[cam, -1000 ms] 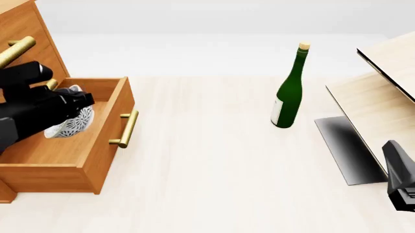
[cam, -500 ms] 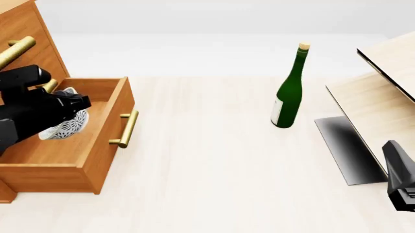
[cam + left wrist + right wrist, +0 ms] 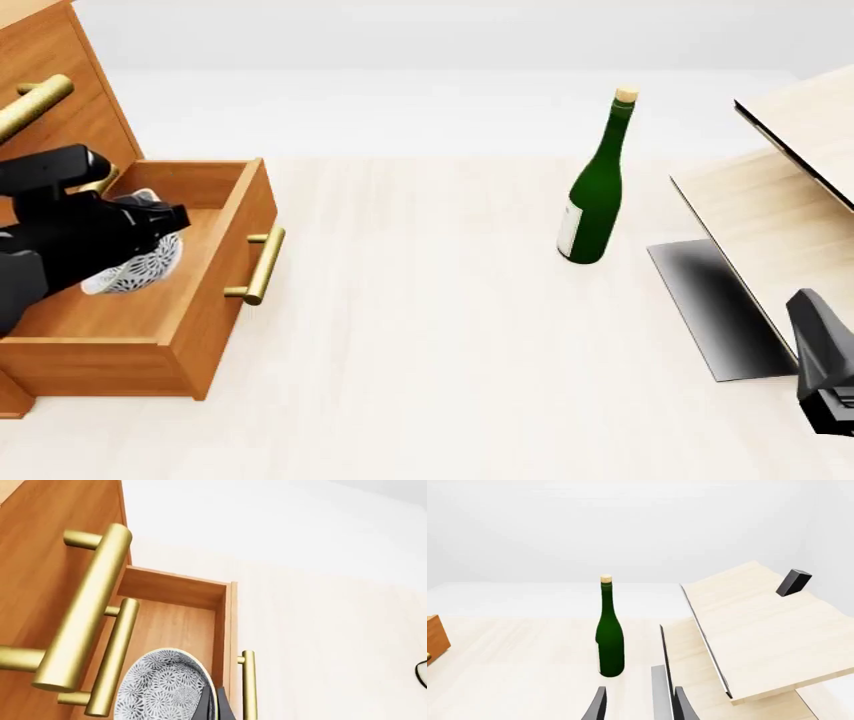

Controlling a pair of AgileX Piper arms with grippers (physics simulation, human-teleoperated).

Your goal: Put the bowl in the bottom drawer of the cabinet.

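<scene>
We see bowl [image 3: 134, 268]: small, round, white with dense grey-blue speckle, tilted on edge inside bottom drawer [image 3: 200, 300], toward its 9 o'clock side, partly hidden in front view. Drawer pulled fully open from cabinet [image 3: 60, 90], orange-brown wood, one brass bar handle on front facing 3 o'clock. Cabinet tall, at our 10 o'clock on counter; upper fronts closed, brass handles alike.
</scene>
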